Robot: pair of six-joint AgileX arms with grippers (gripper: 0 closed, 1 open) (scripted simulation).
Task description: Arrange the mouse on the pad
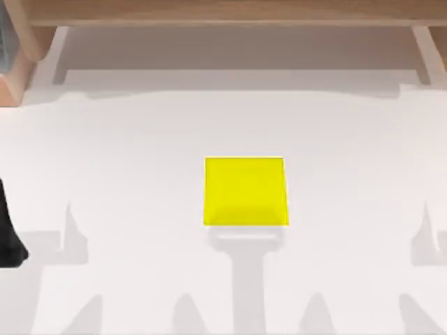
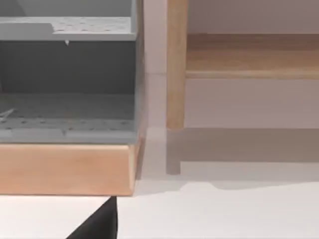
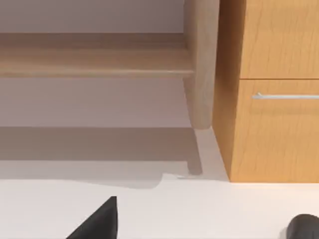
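The white table (image 1: 140, 139) is spreading across the top view, with a wooden shelf (image 1: 223, 12) running along its far edge. The yellow pad (image 1: 245, 191) is lying flat near the table's middle, bare on top. At the left edge my left arm (image 1: 8, 241) is sitting parked; I cannot tell its hand's state.

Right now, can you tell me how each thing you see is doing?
pad: lying flat on the white table, near its middle, nothing on it.
left arm: at the table's left edge, apart from the pad.
drawer of the wooden cabinet: closed.
grey shelf unit: open-fronted, standing on a wooden base.
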